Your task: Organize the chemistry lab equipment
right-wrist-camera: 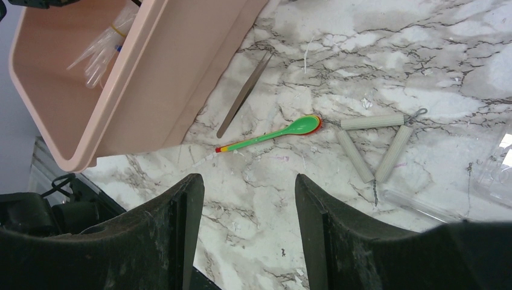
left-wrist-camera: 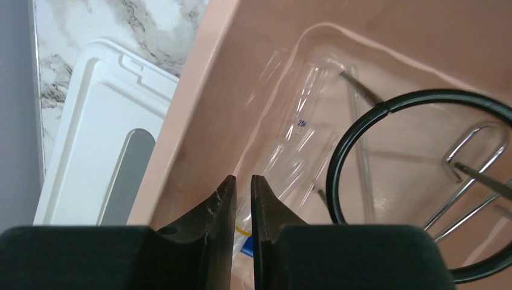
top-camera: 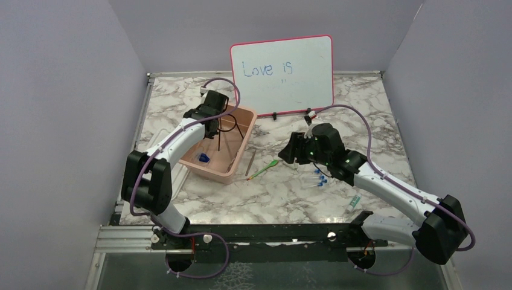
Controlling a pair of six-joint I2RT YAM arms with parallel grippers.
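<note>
From above, the left gripper (top-camera: 212,115) is lowered into the pale pink plastic tub (top-camera: 208,173), beside the black wire ring tripod stand (top-camera: 228,124) standing inside it. The thin metal tongs (top-camera: 249,164), the green-handled slim tool (top-camera: 264,171) and the little clear tubes with blue caps (top-camera: 319,177) lie outside the tub on its right, near the right gripper (top-camera: 288,151). The left wrist view shows that pincer drawn to a narrow slit with nothing visibly pinched, and the tripod's ring just beside it. It should probably rise straight up so as not to snag the ring. The right wrist view shows wide, empty jaws above the green tool, which lies close to the tub's wall. A good pickup would likely come down with the jaws set across the thin handle, clear of the tongs.
</note>
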